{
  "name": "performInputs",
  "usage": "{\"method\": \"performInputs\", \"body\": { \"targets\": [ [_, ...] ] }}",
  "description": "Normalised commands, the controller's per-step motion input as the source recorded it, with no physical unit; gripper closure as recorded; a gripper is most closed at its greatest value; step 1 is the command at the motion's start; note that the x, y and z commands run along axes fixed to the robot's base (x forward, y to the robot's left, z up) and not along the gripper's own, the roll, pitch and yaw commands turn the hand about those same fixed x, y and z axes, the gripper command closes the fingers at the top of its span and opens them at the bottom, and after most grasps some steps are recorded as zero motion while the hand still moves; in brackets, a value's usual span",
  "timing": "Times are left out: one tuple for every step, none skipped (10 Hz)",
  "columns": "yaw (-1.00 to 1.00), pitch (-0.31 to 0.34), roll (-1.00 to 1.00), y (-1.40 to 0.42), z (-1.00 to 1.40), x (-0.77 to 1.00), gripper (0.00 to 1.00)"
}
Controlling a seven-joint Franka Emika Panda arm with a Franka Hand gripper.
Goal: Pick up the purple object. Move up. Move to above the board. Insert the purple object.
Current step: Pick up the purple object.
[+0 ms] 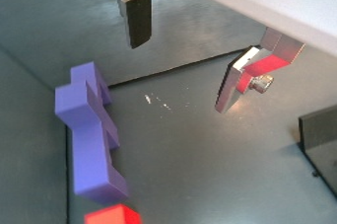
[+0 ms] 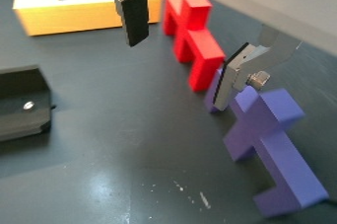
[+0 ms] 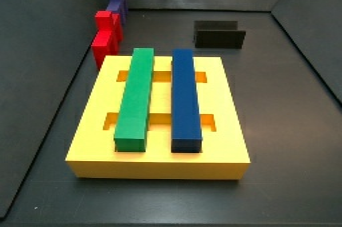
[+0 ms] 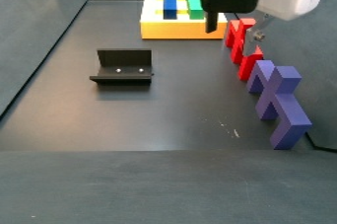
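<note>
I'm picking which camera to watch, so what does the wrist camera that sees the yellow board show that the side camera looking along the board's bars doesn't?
Only the wrist view shows the gripper, open and empty, with its fingers above the floor beside the red piece. Only the side view shows the whole yellow board with the green bar and blue bar full length. Both show the purple object, the red piece and the fixture.
</note>
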Motion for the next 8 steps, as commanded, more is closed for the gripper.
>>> {"method": "performInputs", "body": {
  "targets": [
    [-0.78,0.0,-0.03,0.09,-0.05,-0.32,0.0],
    [-0.63,0.0,-0.06,0.17,-0.25,-0.61,0.0],
    [-0.57,0.0,-0.08,0.21,-0.29,-0.68,0.0],
    [-0.51,-0.066,-0.08,0.23,-0.29,-0.77,0.0],
    [-0.44,-0.064,-0.15,0.32,-0.2,-0.49,0.0],
    [-0.35,-0.044,-0.16,0.37,-0.16,-0.31,0.0],
    [-0.3,-0.093,-0.13,0.36,-0.13,-0.5,0.0],
    [-0.25,-0.071,-0.13,0.33,-0.13,-0.31,0.0]
  ]
}}
